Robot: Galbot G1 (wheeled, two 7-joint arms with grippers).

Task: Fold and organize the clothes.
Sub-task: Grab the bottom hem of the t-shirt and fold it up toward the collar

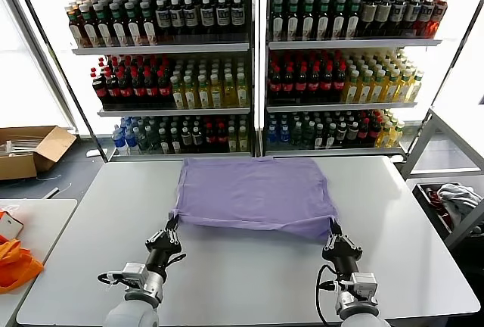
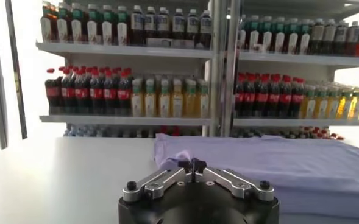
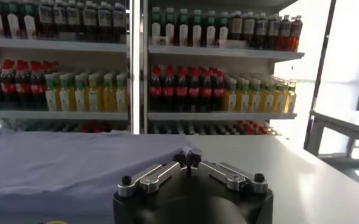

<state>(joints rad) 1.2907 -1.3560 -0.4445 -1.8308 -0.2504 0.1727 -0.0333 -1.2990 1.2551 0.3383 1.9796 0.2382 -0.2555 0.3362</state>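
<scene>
The light purple soft cotton T-shirt (image 1: 255, 192) lies folded into a rough rectangle on the white table (image 1: 249, 274), towards its far edge, with its plain side up, no print in sight, and its near edge slightly raised. The left gripper (image 1: 173, 222) sits at the shirt's near left corner, and the right gripper (image 1: 333, 228) at its near right corner; each has its fingertips pressed together, apparently pinching the fabric edge, though the contact is hard to confirm. An open brown cardboard box (image 1: 30, 150) on the floor at the far left holds what looks like paper. A dark bin (image 1: 442, 204) at the right holds a grey-white heap of clothes (image 1: 458, 200). An orange cloth (image 1: 17, 263) rests on a side table at the left.
</scene>
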